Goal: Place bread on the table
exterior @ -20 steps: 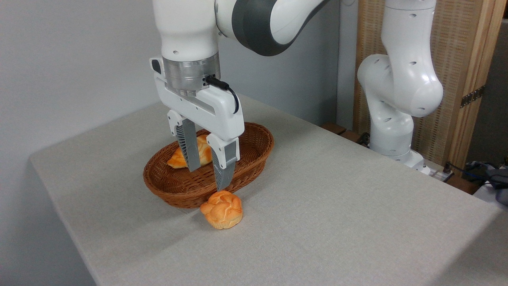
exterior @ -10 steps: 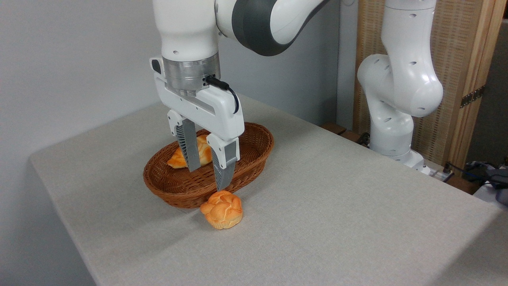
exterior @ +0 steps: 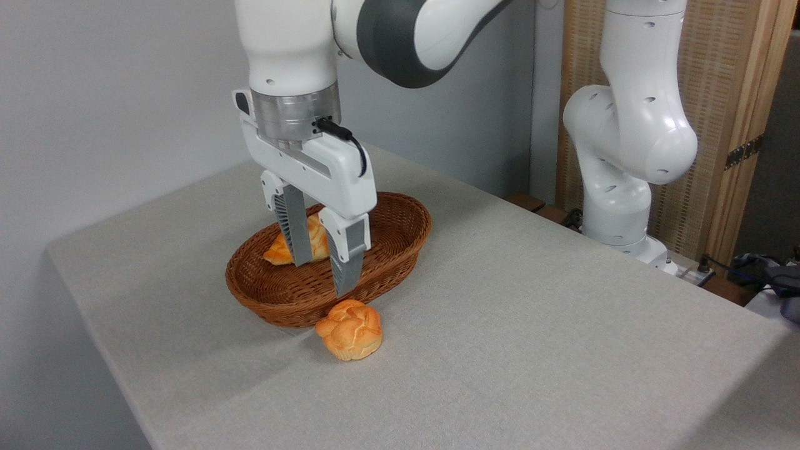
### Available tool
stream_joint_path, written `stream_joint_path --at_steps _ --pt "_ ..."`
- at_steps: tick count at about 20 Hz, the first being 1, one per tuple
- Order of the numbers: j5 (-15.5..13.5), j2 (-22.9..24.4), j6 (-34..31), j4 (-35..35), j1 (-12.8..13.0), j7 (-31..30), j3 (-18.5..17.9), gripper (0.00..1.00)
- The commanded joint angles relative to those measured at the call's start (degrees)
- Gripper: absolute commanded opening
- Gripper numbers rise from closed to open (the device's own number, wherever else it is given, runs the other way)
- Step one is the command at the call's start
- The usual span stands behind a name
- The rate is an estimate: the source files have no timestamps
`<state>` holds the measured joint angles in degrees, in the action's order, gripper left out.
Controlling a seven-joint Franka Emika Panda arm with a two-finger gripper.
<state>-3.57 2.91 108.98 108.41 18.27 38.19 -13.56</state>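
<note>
Bread [exterior: 287, 247] behind open gripper [exterior: 322, 277]

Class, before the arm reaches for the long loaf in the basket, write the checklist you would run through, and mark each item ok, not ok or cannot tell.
1. Gripper open and empty: ok.
2. Loaf in the basket, not yet on the table: ok.
3. Gripper above the basket: ok.
4. Fingers straddling the loaf: cannot tell, they hide its middle.
5. Round bun outside the basket, clear of the loaf: ok.
6. Bare table to set the loaf on: ok.
</note>
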Motion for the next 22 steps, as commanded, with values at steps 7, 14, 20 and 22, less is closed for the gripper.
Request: stream_joint_path --at_steps 7,14,20,22 --pt "-1.26 -0.54 1.85 -0.31 0.54 -0.58 10.31 1.00" --pt "-2.31 -1.95 1.85 1.71 1.07 -0.66 16.63 1.00" --pt "-5.65 -3.44 2.46 3.64 2.65 -0.49 17.17 1.00" --pt "-6.88 -3.70 3.51 4.08 2.74 -0.49 17.08 1.00"
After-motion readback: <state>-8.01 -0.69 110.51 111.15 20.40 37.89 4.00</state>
